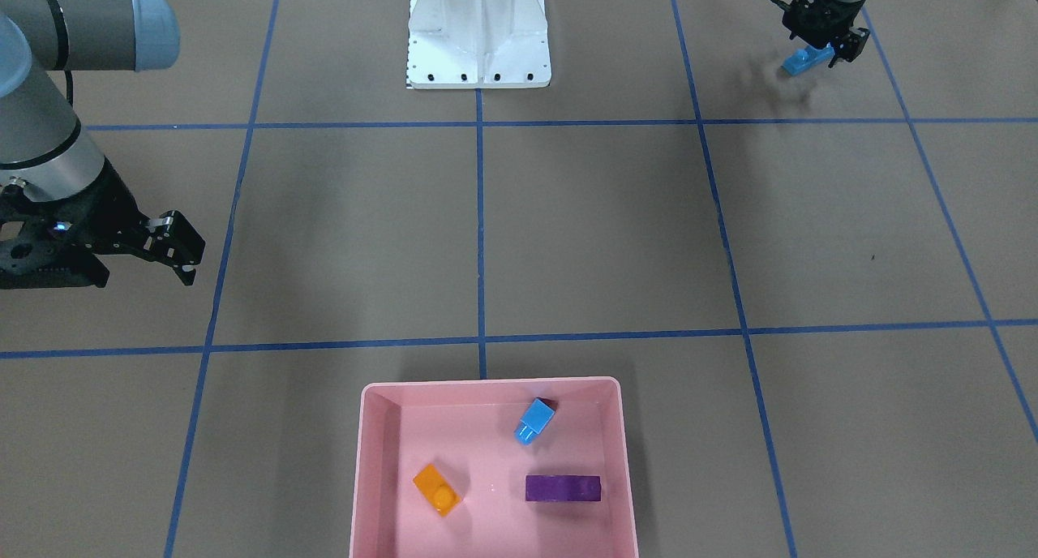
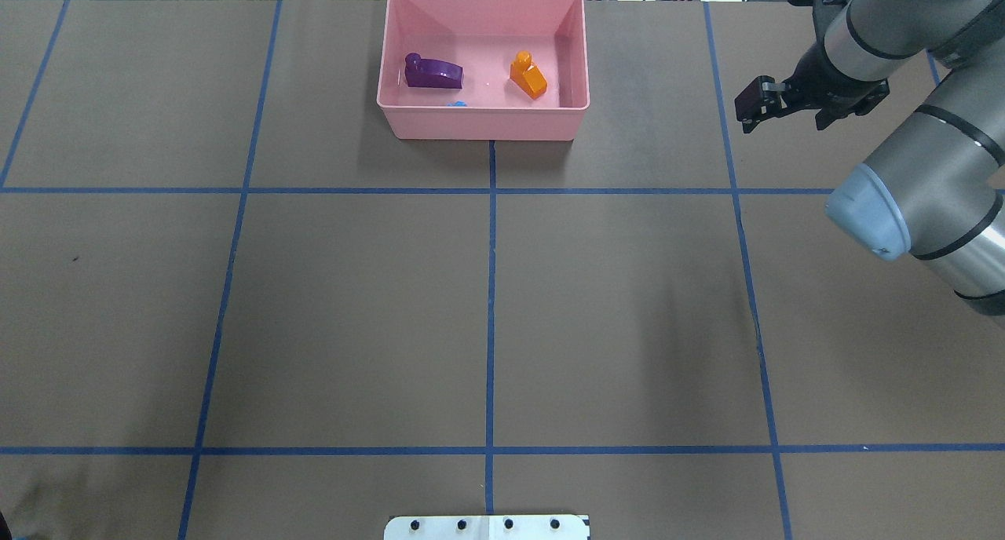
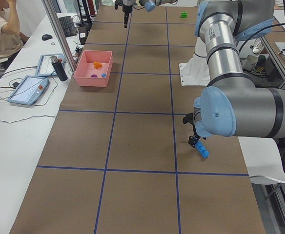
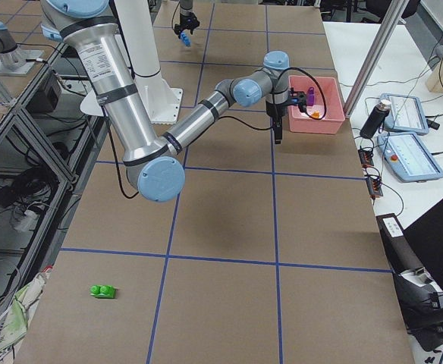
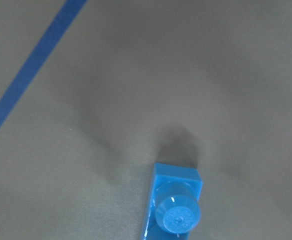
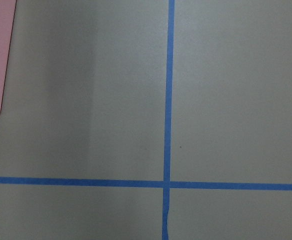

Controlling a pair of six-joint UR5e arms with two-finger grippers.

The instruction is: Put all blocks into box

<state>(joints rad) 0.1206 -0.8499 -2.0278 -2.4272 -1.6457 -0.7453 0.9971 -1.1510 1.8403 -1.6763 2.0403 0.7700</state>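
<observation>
A: Haul not yet in hand, by the look of it. Shows left pincer (image 1: 834, 51) open over long blue block (image 1: 804, 60), apparently resting on surface (image 1: 616, 233), close to the robot's side and far out to its left.

B: Direction to box (image 1: 491, 384)?

A: Diagonal: away from white base (image 1: 478, 47) and toward the robot's right, well apart. Already holds orange block (image 1: 438, 489), small blue block (image 1: 535, 420) and purple block (image 1: 563, 488).

B: Long axis of the long blue piece?

A: Tilted, pointing from beneath the open jaws toward mid-surface. Likely needs no turning, given so roomy a box.

B: Nearer arm?

A: Right pincer (image 1: 185, 259), near the box's end on the robot's right, but spread and empty. Leaves green block (image 4: 102, 290) lying at the far right-hand end of the surface, well apart from box, long axis seemingly crosswise to the table's length. Probably work for the right arm.
</observation>
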